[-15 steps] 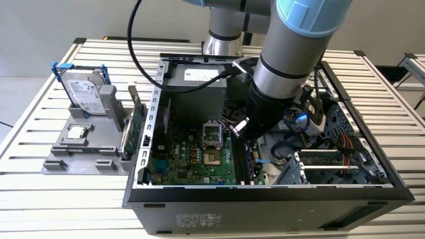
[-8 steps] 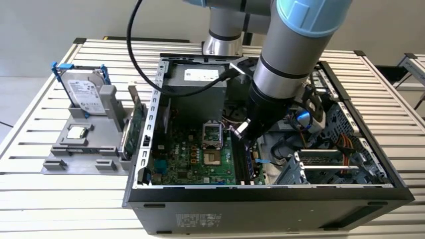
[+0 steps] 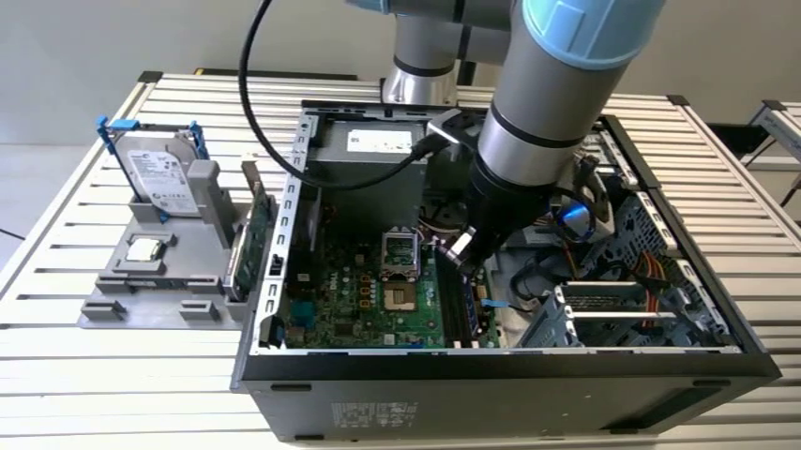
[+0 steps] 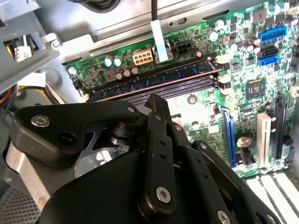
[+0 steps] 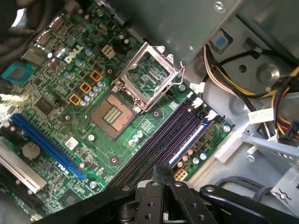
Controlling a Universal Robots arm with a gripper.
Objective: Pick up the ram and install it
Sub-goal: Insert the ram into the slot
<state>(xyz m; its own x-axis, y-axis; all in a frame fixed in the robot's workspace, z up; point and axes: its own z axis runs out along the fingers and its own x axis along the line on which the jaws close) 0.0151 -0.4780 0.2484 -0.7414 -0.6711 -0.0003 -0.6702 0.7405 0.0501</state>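
Fingers first: in the first wrist view the two black fingertips (image 5: 158, 179) sit pressed together with only a thin seam between them, and we see nothing held there. The gripper (image 5: 163, 171) hangs just over the near end of the dark slots (image 5: 154, 149); we cannot tell whether it touches them. The ram (image 5: 189, 141) is out of the gripper's hold, lying bluish along the slot nearest the board edge, and in the second wrist view the ram (image 4: 154, 80) runs the length of that slot, just beyond the gripper's tip. Widening out, the green board (image 5: 70, 116) carries the open socket (image 5: 147, 77) beside the slots. In the exterior view the gripper (image 3: 463, 251) reaches down inside the open case (image 3: 501, 361), and well off to that view's left a grey tray (image 3: 150, 300) holds the drive (image 3: 163, 173) and a green card (image 3: 257, 234) on edge
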